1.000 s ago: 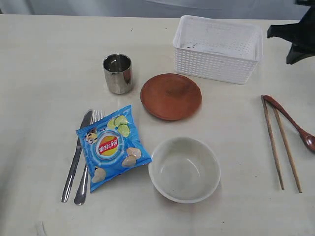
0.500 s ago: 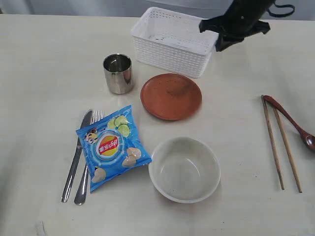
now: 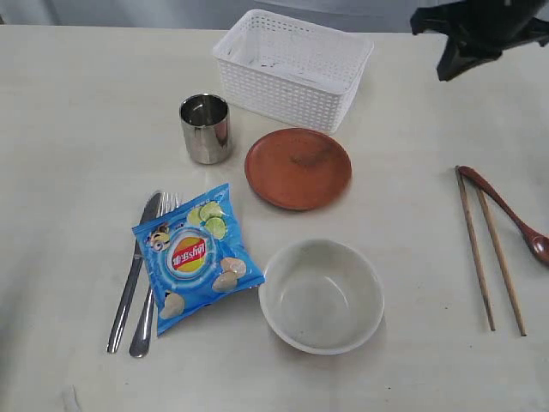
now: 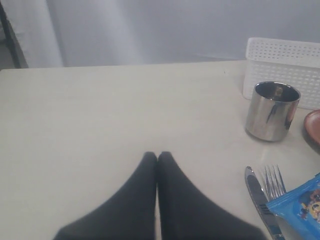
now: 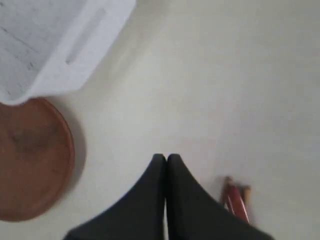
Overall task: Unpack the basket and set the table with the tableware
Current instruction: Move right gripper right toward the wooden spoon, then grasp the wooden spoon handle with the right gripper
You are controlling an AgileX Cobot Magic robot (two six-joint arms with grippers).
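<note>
- Closest, at centre: off-white bowl, upright on the pale tabletop.
- To its left, touching or nearly so: blue chip bag, flat, face up, tilted.
- Under the bag's left edge: steel knife and fork, side by side, handles toward the near edge, fork tines poking out past the bag's far side.
- Off to the right, well apart from the bowl: two brown chopsticks, almost parallel, with the dark red-brown spoon lying slantwise, its handle crossing the outer stick.
- Farther back, centre: reddish-brown plate, flat, apart from the bowl.
- Left of the plate, near it: small steel cup, upright, mouth up.
- Beyond the plate: white lattice basket, set at an angle, one corner just beside the plate's far rim; touching or not, impossible to tell.
- Left hand: fingers pressed together, gripping nothing, over bare tabletop, cup and basket ahead of it.
- Right hand: fingers likewise pressed together and gripping nothing, at the far right, raised over bare tabletop between basket and spoon.
</note>
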